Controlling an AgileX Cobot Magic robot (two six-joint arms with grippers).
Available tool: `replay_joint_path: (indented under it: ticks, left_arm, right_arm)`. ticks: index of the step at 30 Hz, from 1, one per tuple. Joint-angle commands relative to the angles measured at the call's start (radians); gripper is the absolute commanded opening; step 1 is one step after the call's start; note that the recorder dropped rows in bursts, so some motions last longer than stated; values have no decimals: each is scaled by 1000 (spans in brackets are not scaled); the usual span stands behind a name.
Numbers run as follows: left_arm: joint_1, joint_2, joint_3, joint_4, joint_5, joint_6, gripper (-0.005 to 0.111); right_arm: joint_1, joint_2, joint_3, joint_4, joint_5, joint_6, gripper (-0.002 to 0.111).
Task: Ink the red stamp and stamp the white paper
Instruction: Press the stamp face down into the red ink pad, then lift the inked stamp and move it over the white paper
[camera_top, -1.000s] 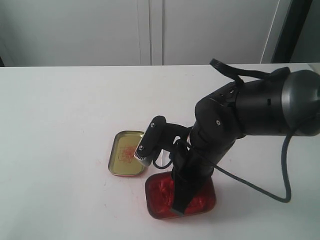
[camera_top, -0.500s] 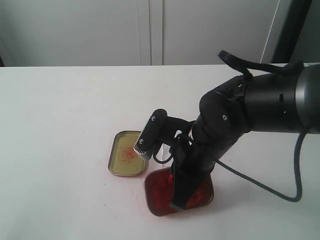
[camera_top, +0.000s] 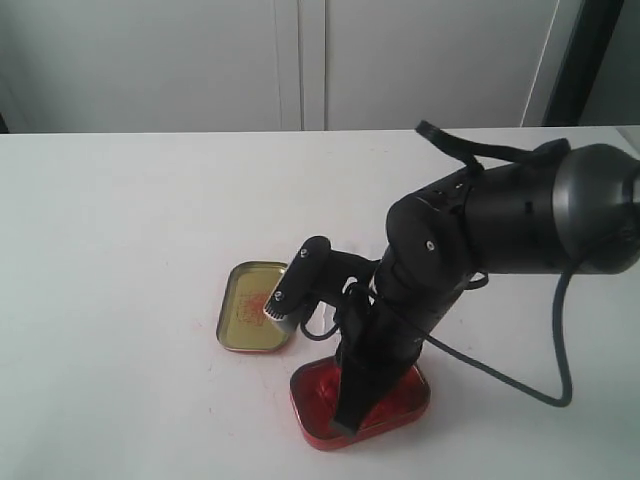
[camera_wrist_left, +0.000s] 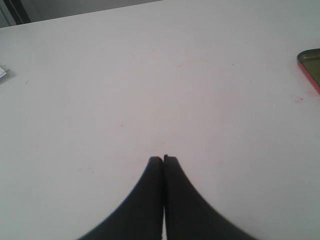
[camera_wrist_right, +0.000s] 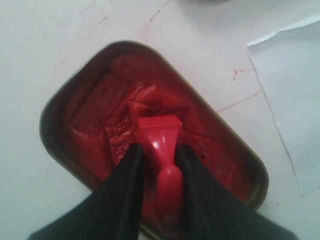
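In the right wrist view my right gripper is shut on the narrow handle of the red stamp. The stamp's square base presses into the red ink paste of the open rectangular tin. A corner of the white paper lies on the table just beside the tin. In the exterior view the right gripper reaches down into the tin, and the arm hides the stamp and the paper. My left gripper is shut and empty over bare white table.
The tin's gold lid, stained with red, lies open side up just left of the tin; its edge also shows in the left wrist view. Red smears mark the table near the tin. A cable loops off the right arm.
The right arm rose a little half a second ago and has come back down into the tin. The tin has shifted slightly toward the table's front edge.
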Motion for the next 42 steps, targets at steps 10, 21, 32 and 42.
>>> replay_joint_path:
  ticks: [10, 21, 32, 42]
  left_arm:
    - [1, -3, 3, -3, 2, 3, 0]
    - [1, -3, 3, -3, 2, 3, 0]
    - [1, -3, 3, -3, 2, 3, 0]
    - [1, -3, 3, -3, 2, 3, 0]
  right_arm:
    - [-2, -56, 1, -11, -22, 0, 0]
    - [-8, -65, -66, -17, -18, 43, 0]
    - [-158, 37, -248, -142, 35, 294, 0]
    - [-189, 213, -448, -170, 152, 417, 0]
